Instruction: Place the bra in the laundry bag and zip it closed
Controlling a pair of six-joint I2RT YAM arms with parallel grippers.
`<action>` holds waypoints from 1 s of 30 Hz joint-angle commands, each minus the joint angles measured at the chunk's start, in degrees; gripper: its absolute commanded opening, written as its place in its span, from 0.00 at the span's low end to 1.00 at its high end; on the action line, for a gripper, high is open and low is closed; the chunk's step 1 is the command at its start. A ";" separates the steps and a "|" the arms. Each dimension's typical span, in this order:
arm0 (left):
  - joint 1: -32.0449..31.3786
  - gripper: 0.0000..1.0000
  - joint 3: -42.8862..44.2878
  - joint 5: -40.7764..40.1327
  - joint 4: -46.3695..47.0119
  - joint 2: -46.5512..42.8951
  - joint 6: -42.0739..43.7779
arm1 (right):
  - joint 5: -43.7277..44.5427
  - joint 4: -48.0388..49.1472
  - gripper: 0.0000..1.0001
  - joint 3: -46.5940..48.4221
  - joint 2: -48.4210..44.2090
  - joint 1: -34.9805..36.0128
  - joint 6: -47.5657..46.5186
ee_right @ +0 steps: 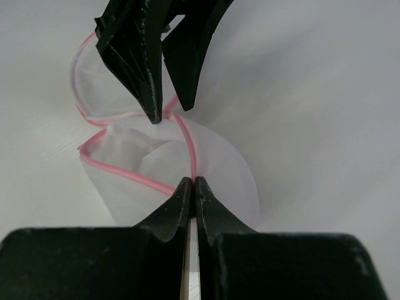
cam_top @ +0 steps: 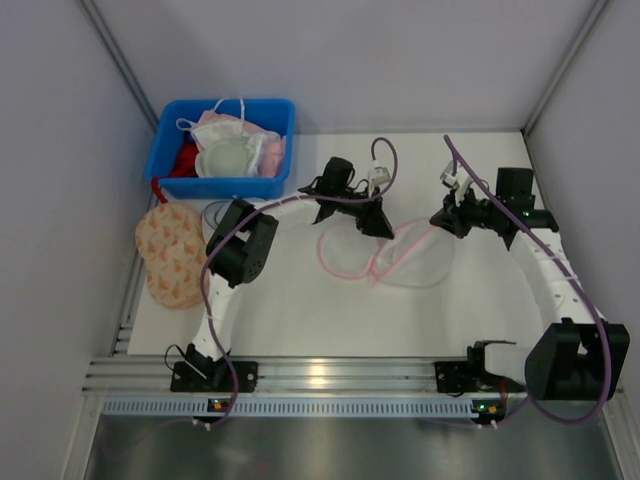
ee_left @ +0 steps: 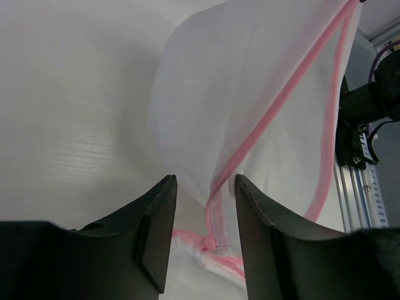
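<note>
The laundry bag [cam_top: 410, 262] lies on the table [cam_top: 300, 320] in front of the arm bases. Its two pink-rimmed discs sit side by side, so its long axis runs left to right. At the bag's far right edge the right gripper [ee_right: 191, 182] is pressed together on the pink rim, pinching it. At the bag's far edge, about where the discs join, the left gripper [ee_left: 204, 181] has its jaws a little spread. The rim runs between them, and neither pad visibly touches it. Well beyond the bag, off to its far left, the bra [cam_top: 268, 150] sits in a blue bin [cam_top: 165, 165] beside a red garment [cam_top: 185, 160], not yet in the bag. That puts the bra on the left arm's side of the bag, so I judge the left gripper the nearer one to fetch it while the right one holds the rim.
</note>
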 commanded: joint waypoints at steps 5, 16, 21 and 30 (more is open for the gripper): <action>0.22 0.06 3.67 -1.35 7.31 0.73 -3.06 | -0.95 3.57 0.00 2.93 1.43 0.12 -0.96; 3.91 0.00 -2.56 -31.84 10.83 -7.79 -20.63 | 21.21 14.13 0.57 6.43 6.00 0.12 20.39; 3.13 0.00 -0.81 -34.66 7.85 -7.62 -21.35 | 19.46 8.77 0.60 10.47 10.12 1.42 30.15; 2.51 0.00 1.04 -35.54 6.87 -5.95 -20.55 | 20.86 12.98 0.73 11.88 19.17 7.58 42.38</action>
